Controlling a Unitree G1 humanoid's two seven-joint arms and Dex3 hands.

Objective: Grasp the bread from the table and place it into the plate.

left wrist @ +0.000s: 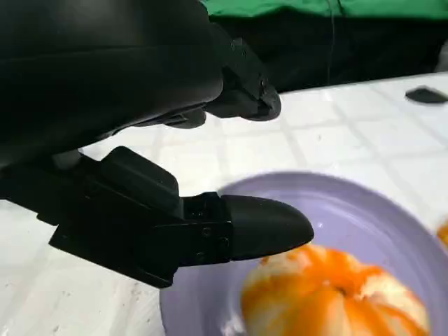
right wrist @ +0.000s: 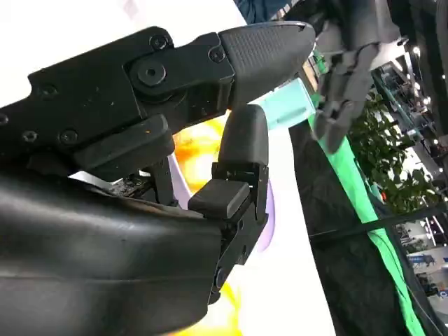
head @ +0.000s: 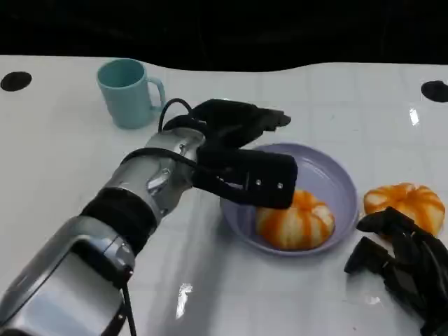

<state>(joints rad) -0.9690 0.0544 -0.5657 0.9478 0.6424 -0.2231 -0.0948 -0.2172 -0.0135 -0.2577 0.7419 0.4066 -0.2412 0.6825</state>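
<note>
**One bun plated, one waiting on the tabletop**

White tiled tabletop (head: 70,182) under a dark backdrop is where we work. Our concern is the round orange-and-cream striped bread bun (head: 408,204), which lies on the table just beside the rim of the lavender round plastic plate (head: 329,168), right next to our right hand (head: 402,266). We judge it light, soft and easily crushed, with a glazed crust that may be a little slick; a gentle cupping hold around its sides, low on the dome, looks safest.

A second, similar striped bun (head: 297,222) already sits inside the plate, toward its near side, leaving bare room toward the far rim.

Our left hand (head: 241,150) hovers over the plate's far-left edge, fingers spread and holding nothing. Our right hand rests low with fingers apart, grasping nothing.

Farther off stands a teal ceramic mug (head: 128,92), well apart from the plate; what it contains we cannot tell.
</note>
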